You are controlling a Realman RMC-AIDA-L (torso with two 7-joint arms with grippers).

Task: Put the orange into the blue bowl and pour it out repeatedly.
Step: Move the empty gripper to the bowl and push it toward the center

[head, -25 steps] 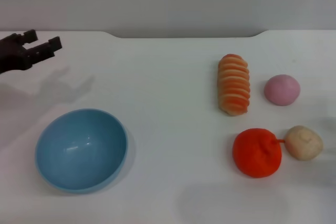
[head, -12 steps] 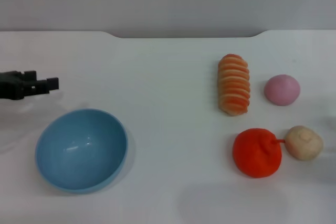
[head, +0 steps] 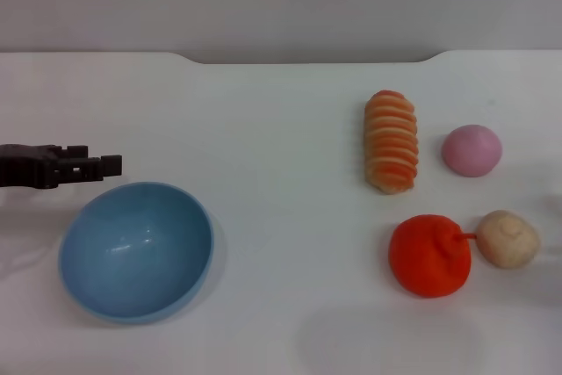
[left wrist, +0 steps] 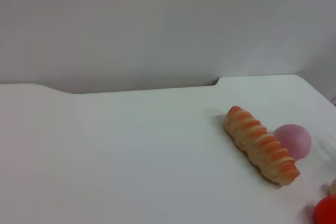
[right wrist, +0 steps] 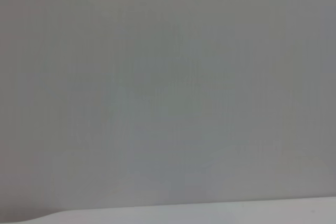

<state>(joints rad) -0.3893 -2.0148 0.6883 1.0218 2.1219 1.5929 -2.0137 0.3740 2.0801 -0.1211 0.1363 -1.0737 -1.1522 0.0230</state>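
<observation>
The orange (head: 429,255) lies on the white table at the front right, its thin stem pointing at a beige ball (head: 508,238). A sliver of the orange (left wrist: 326,211) also shows at the edge of the left wrist view. The blue bowl (head: 136,250) stands upright and empty at the front left. My left gripper (head: 104,164) reaches in from the left edge, level and side-on, just beyond the bowl's far-left rim and holding nothing. My right gripper is out of view; its wrist view shows only the wall and a strip of table.
A ridged orange-and-cream roll (head: 392,141) and a pink ball (head: 471,150) lie behind the orange. Both also show in the left wrist view, the roll (left wrist: 260,144) in front of the pink ball (left wrist: 292,140). The table's far edge has a notch (head: 307,61).
My left gripper has come down from the far left corner and moved right, ending close to the bowl's far rim. The orange, bowl and other toys have not moved.
</observation>
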